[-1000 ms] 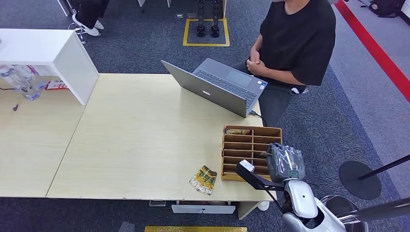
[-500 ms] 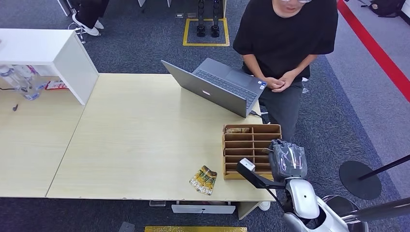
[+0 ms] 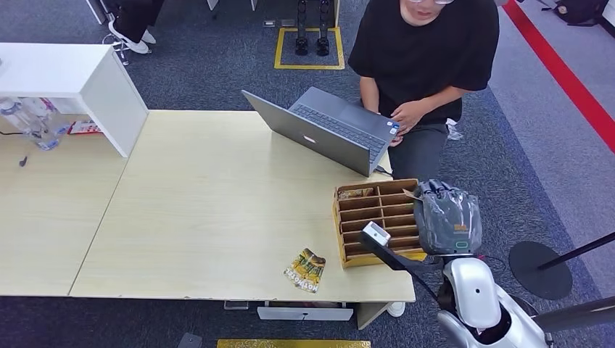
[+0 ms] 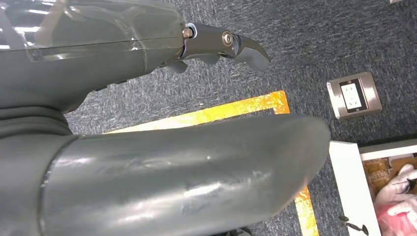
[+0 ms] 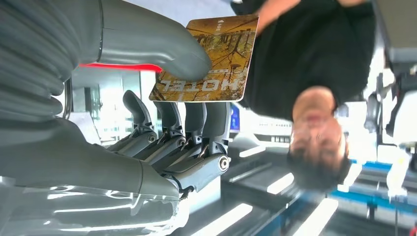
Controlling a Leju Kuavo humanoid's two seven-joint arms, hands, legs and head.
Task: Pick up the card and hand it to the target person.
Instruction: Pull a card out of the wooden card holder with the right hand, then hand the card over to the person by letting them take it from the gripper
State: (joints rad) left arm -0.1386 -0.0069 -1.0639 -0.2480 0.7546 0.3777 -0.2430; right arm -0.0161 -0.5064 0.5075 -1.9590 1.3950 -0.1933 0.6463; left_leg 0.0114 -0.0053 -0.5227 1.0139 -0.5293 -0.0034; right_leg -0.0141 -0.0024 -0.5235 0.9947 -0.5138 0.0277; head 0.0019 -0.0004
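The right hand (image 5: 162,98) pinched the hotel card (image 5: 209,56) between thumb and fingers, raised above the wooden organiser (image 3: 373,225) at the bench's (image 3: 203,210) near right corner. The pick-up step appeared complete; the hand-over step was in progress. The person in the black shirt (image 3: 424,58) sat beyond the far right edge, one hand (image 3: 407,116) by the laptop (image 3: 326,130). The next move would call for extending the card forward toward that person and releasing only once it was taken. The left hand (image 4: 147,73) hung over the carpet, holding nothing, fingers apart.
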